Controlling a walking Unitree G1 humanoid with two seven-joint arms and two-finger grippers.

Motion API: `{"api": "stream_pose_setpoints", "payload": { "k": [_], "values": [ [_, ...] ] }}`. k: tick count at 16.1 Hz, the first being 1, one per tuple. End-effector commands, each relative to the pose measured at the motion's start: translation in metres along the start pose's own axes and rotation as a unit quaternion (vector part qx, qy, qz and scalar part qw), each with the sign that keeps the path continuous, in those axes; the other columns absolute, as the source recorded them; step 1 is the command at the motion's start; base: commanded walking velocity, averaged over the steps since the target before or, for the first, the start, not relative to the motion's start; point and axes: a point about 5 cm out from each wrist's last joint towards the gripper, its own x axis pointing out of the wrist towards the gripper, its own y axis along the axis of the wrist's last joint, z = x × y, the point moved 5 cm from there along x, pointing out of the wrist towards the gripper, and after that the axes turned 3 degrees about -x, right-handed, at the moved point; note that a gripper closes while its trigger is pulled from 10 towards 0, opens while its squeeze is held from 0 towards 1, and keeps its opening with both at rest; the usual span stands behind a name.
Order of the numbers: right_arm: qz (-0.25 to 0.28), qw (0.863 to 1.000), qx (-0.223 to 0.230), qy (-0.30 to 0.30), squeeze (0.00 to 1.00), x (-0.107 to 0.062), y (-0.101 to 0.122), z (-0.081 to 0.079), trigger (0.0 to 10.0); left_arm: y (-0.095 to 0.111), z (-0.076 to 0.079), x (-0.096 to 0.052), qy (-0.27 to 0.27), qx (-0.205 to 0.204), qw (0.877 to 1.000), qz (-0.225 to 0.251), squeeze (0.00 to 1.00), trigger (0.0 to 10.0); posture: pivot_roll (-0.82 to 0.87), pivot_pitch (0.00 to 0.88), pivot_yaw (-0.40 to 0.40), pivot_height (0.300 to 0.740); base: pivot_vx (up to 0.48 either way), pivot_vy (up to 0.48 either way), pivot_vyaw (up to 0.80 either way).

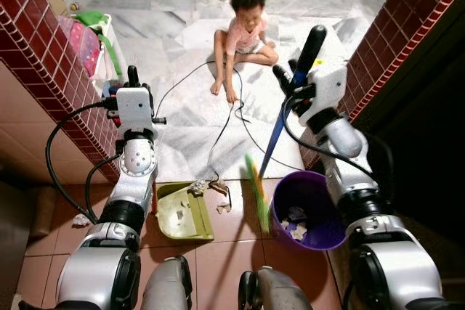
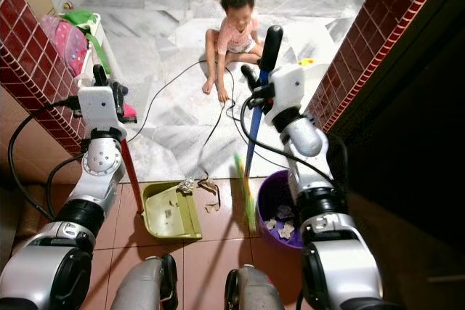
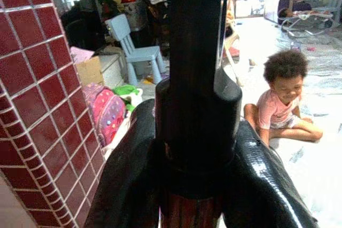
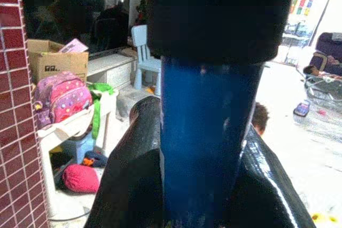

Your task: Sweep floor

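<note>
Right end effector [image 1: 296, 81] clamped on blue broom handle [image 1: 280, 132]; green bristles [image 1: 256, 192] on floor between dustpan [image 1: 182, 212] and purple bin [image 1: 312, 212]. Left end effector [image 2: 102, 81] grips dustpan's red handle [image 2: 132, 172]. Debris [image 1: 211, 188] sits at pan mouth, left of bristles.

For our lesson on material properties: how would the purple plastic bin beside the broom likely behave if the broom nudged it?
The purple plastic bin probably slides or tips easily: it looks thin-walled and holds only a few paper scraps. The tiled floor looks smooth, so little would hold it.
</note>
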Motion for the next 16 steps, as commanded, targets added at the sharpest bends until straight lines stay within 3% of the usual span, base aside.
{"api": "stream_pose_setpoints", "payload": {
  "k": [1, 5, 7, 8, 9, 10, 12, 13, 16],
  "values": [
    [0.027, 0.999, -0.024, 0.000, 0.00, 0.005, 0.009, -0.004, 10.0, 0.012, 0.000, 0.002, -0.004, 0.008, 1.000, 0.028, 0.00, 10.0, -0.08, 0.139, -0.024, 0.740, 0.000, 0.000, 0.00],
    [0.011, 1.000, 0.005, 0.000, 0.00, 0.006, -0.007, -0.035, 10.0, 0.012, 0.000, -0.002, -0.002, 0.009, 1.000, 0.030, 0.00, 10.0, -0.05, 0.177, -0.027, 0.740, 0.000, 0.000, 0.00],
    [0.014, 0.999, 0.041, 0.009, 0.00, 0.007, -0.010, -0.058, 10.0, 0.012, 0.001, -0.003, -0.003, 0.003, 1.000, 0.030, 0.00, 10.0, -0.05, 0.188, -0.026, 0.740, 0.000, 0.000, 0.00],
    [0.014, 0.998, 0.060, 0.002, 0.00, 0.008, -0.012, -0.062, 10.0, 0.013, 0.002, -0.004, -0.004, 0.001, 1.000, 0.031, 0.00, 10.0, -0.05, 0.192, -0.025, 0.740, 0.000, 0.000, 0.00],
    [0.010, 0.992, 0.126, -0.016, 0.00, 0.010, -0.015, -0.067, 10.0, 0.012, 0.003, -0.003, -0.004, -0.007, 1.000, 0.028, 0.00, 10.0, -0.05, 0.195, -0.026, 0.740, 0.000, 0.000, 0.00],
    [0.007, 0.981, 0.189, -0.035, 0.00, 0.013, -0.016, -0.069, 10.0, 0.012, 0.004, -0.003, -0.003, -0.011, 1.000, 0.026, 0.00, 10.0, -0.06, 0.196, -0.026, 0.740, 0.000, 0.000, 0.00],
    [0.012, 0.970, 0.241, -0.041, 0.00, 0.017, -0.012, -0.071, 10.0, 0.012, 0.006, -0.002, -0.004, -0.015, 1.000, 0.024, 0.00, 10.0, -0.07, 0.189, -0.029, 0.740, 0.000, 0.000, 0.00],
    [0.020, 0.956, 0.287, -0.051, 0.00, 0.021, -0.008, -0.068, 10.0, 0.012, 0.010, -0.001, -0.006, -0.021, 1.000, 0.020, 0.00, 10.0, -0.09, 0.175, -0.034, 0.740, 0.000, 0.000, 0.00],
    [0.028, 0.951, 0.304, -0.049, 0.00, 0.024, -0.002, -0.061, 10.0, 0.013, 0.012, 0.001, -0.004, -0.026, 0.999, 0.020, 0.00, 10.0, -0.10, 0.154, -0.039, 0.740, 0.000, 0.000, 0.00]
  ]
}}
